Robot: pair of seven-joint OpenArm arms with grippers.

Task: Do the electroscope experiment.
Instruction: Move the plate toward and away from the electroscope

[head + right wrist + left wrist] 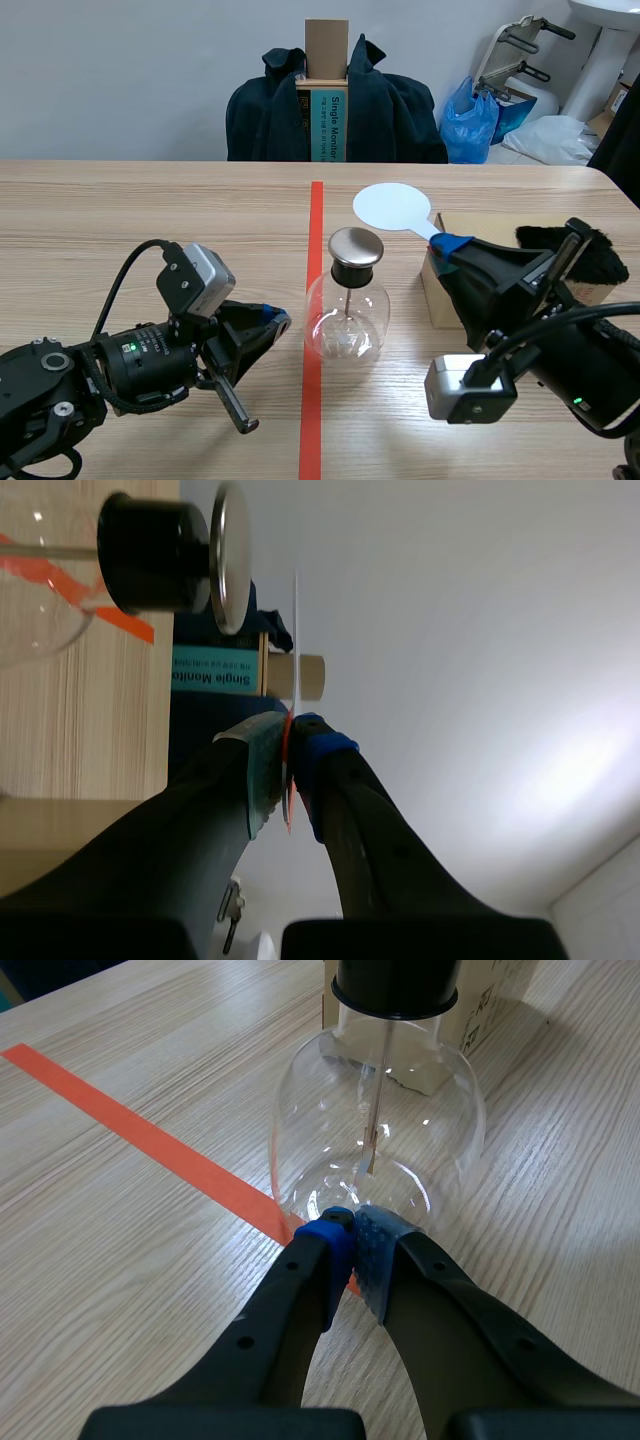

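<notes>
Near left, the jaws of the left gripper (348,1228) are pressed together on nothing, tips at the base of the one glass electroscope (346,318) on the tape line (312,400). Farther right, the right gripper (452,245) is clamped on the handle of the one white disc (392,208), beside one cardboard box (431,288)

Pale grey wall (120,70), wooden table (100,215) — dark coat (400,115) heaped behind

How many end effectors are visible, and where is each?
2. The left end effector, shut, sits beside the glass flask; the right end effector grips the white paddle.
</notes>
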